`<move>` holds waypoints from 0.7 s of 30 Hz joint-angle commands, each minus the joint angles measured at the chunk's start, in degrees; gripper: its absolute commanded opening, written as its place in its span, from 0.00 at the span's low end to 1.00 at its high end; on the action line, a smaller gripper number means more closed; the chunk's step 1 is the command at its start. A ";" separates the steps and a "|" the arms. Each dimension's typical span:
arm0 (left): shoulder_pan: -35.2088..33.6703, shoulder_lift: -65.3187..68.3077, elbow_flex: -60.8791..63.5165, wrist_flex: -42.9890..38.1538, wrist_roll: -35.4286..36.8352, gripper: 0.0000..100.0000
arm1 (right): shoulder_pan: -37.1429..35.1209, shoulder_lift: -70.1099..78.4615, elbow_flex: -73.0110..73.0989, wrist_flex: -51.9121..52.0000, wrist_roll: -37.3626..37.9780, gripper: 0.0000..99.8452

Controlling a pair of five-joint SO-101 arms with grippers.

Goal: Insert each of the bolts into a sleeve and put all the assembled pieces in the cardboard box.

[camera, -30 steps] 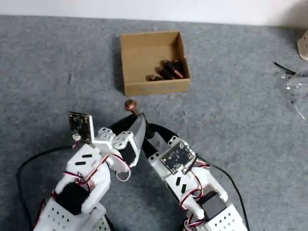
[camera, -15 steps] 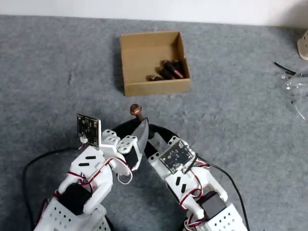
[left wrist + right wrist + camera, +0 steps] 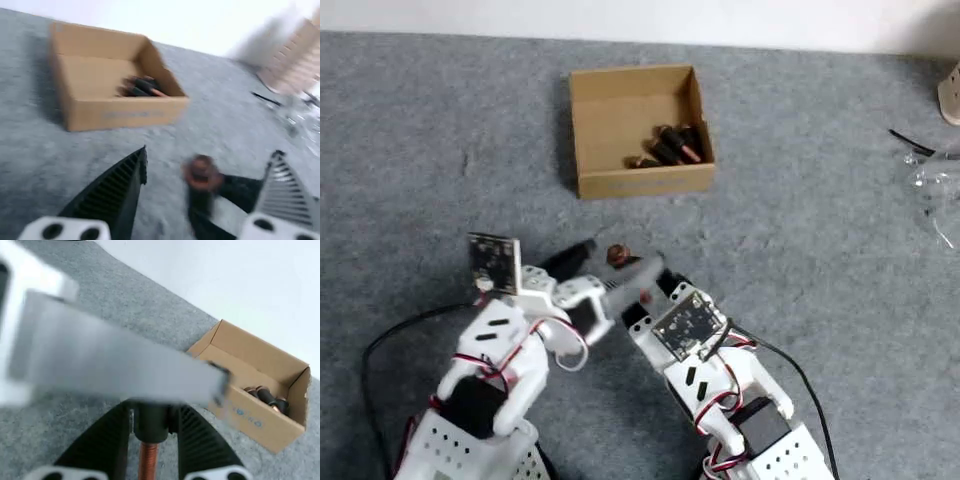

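Just short of the cardboard box (image 3: 640, 183), the right gripper (image 3: 151, 411) is clamping the sleeve (image 3: 150, 424) with the bolt (image 3: 618, 255) apparently seated. The left gripper (image 3: 608, 266) is moving with jaws apart around the bolt's head. Any brush from it risks knocking the bolt loose.

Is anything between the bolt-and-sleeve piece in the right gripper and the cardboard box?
Nothing lies on the carpet between the bolt, seated in the sleeve, and the cardboard box. The open left gripper straddles the bolt head, though.
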 commanded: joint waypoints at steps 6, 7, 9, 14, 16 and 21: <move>-15.69 -0.75 -1.98 -2.90 5.63 0.23 | 1.36 -1.01 0.48 -2.15 0.79 0.01; -18.24 -0.75 -1.89 -3.78 7.21 0.21 | 1.80 -1.01 0.48 -2.15 0.79 0.01; -22.11 -0.75 -1.45 -5.63 8.97 0.15 | 3.03 -1.01 0.48 -2.15 0.79 0.01; -23.69 -0.66 -0.84 -6.51 8.70 0.02 | 4.00 -1.01 0.48 -2.15 0.79 0.01; -23.69 -0.66 0.22 -6.77 8.53 0.00 | 4.00 -1.01 0.48 -2.15 0.79 0.01; -23.34 -0.31 5.41 -14.07 -8.62 0.01 | 4.18 -1.01 0.92 -2.15 0.70 0.01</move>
